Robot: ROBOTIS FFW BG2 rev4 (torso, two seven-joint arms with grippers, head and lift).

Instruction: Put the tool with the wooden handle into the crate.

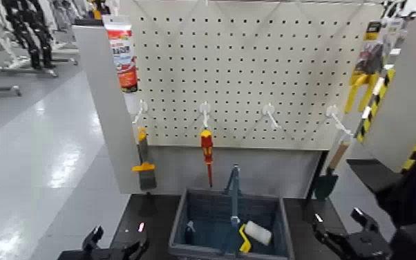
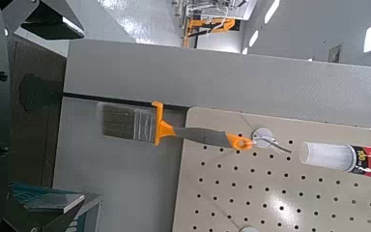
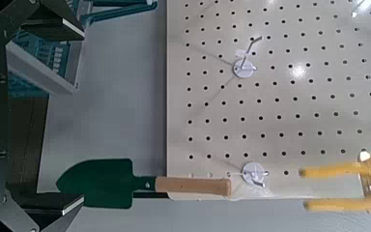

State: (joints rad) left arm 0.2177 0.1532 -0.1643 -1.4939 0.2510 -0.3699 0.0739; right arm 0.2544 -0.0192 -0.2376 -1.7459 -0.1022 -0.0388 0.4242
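Pegboard above dark table, trowel hanging.

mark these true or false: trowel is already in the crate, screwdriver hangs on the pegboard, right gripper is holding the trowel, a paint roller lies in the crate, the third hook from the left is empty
1. The trowel is already in the crate. False: it hangs from the rightmost hook on the pegboard.
2. The screwdriver hangs on the pegboard. True.
3. The right gripper is holding the trowel. False: its fingers are open and empty, low in front of the crate's right side.
4. A paint roller lies in the crate. True.
5. The third hook from the left is empty. True.
The left gripper waits low at the crate's left.
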